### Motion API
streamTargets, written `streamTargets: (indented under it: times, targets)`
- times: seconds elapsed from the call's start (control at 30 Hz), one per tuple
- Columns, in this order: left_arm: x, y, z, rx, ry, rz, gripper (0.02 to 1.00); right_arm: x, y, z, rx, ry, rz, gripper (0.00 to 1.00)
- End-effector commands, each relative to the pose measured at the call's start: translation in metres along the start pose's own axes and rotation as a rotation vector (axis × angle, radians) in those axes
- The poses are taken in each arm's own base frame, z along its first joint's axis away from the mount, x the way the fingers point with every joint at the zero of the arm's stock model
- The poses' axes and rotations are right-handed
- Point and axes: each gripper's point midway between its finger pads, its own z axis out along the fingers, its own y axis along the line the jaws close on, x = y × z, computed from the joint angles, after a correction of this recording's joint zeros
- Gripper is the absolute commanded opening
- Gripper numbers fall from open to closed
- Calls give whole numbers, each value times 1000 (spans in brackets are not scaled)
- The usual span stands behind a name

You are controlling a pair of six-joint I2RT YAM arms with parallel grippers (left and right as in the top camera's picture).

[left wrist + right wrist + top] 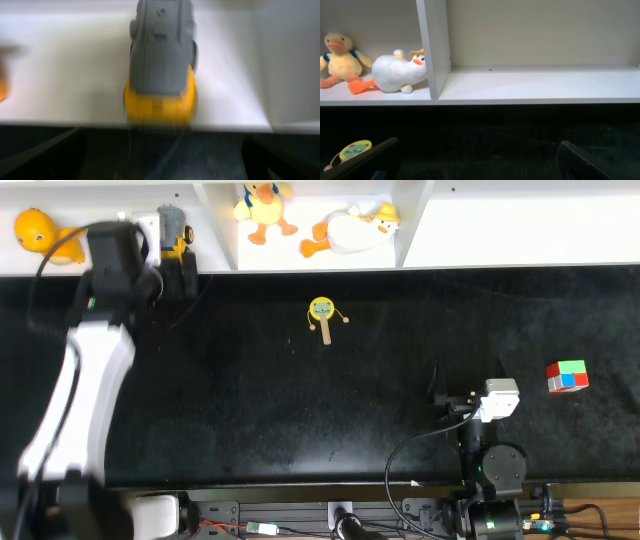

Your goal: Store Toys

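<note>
A grey and yellow toy truck (160, 60) stands at the front edge of the white shelf's left compartment (100, 262), seen from above as the truck (174, 232). My left gripper (162, 162) is open just in front of it, its fingers (45, 155) wide apart and not touching it; from above the left gripper (178, 278) sits at the shelf's edge. A small yellow rattle drum (323, 313) and a coloured cube (567, 376) lie on the black table. My right gripper (467, 385) is open and holds nothing near the front right, facing the shelf; the rattle drum (352, 150) lies well off to its left.
An orange duck (40, 232) shares the left compartment with the truck. A yellow plush duck (262, 205) and a white plush duck (350, 228) fill the middle compartment. The right compartment (545, 82) is bare. A divider wall (434, 50) separates it from the ducks.
</note>
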Motion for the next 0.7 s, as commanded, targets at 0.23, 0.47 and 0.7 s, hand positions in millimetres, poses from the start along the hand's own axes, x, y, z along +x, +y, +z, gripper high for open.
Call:
streamTargets:
  times: [0.23, 0.47, 0.7]
  targets:
    - [59, -8, -114, 14, -269, -6, 996, 3, -2, 0, 9, -2, 4, 996]
    - [64, -25, -145, 79, -700, 16, 996, 3, -2, 0, 9, -1, 4, 996]
    - [107, -27, -136, 78, -820, 29, 998, 3, -2, 0, 9, -1, 4, 996]
